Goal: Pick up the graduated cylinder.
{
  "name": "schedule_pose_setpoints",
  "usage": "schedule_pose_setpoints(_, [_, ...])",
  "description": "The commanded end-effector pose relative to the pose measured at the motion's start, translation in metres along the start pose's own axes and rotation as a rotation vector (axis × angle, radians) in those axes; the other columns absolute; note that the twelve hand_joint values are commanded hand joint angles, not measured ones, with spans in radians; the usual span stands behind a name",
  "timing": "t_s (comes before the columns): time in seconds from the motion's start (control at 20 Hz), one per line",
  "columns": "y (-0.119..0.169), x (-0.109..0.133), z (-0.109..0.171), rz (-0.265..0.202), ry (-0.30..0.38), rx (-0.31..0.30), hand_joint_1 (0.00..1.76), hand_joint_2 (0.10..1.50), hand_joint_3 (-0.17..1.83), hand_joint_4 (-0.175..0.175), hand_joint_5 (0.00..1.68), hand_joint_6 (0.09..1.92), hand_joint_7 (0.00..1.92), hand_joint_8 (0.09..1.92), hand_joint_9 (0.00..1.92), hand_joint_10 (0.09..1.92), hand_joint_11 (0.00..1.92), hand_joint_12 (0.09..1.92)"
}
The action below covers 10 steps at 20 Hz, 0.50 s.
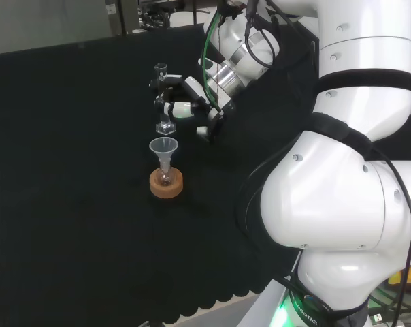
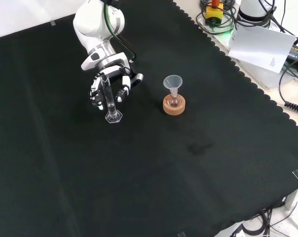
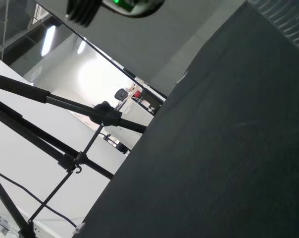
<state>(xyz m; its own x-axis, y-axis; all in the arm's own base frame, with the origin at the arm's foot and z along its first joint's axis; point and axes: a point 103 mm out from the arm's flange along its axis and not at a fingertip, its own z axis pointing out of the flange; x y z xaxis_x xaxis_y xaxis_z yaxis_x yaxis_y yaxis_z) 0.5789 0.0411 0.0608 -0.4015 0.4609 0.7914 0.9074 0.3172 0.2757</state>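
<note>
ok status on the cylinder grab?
Hand at the graduated cylinder, fingers around its tube, grip unconfirmed. Cylinder upright, base looks on the cloth. Funnel in flask on cork ring stands apart, not blocking.

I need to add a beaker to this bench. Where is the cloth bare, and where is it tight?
In the front view, the near half of the black cloth is bare. It is tight between the graduated cylinder at the hand and the funnel on its cork ring.

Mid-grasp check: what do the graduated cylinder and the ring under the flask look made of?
Graduated cylinder: clear and glossy, glass or plastic; the hand shows through it, so I cannot tell which. Ring stand: matte tan, looks like cork.
</note>
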Motion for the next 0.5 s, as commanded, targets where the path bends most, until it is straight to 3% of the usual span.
schedule_pose_setpoints(0.05, [0.0017,0.0006,0.0013,-0.006,0.007,-0.001,0.98,0.80,0.57,-0.002,0.78,0.51,0.69,0.56,1.02,0.31,0.86,1.04])
schedule_pose_setpoints(0.35, [0.0020,-0.0002,0.0022,-0.003,-0.010,-0.008,1.03,0.85,0.57,0.012,0.83,0.55,0.77,0.57,1.09,0.27,0.94,0.99])
schedule_pose_setpoints(0.45, [0.0018,0.0006,0.0002,0.004,-0.030,-0.013,1.05,1.02,0.28,-0.004,0.85,0.96,0.85,0.58,1.14,0.25,1.02,0.95])
schedule_pose_setpoints(0.5, [0.0015,0.0013,-0.0014,0.006,-0.044,-0.017,1.05,1.09,0.17,-0.008,0.86,1.06,0.89,0.58,1.17,0.24,1.06,0.93])
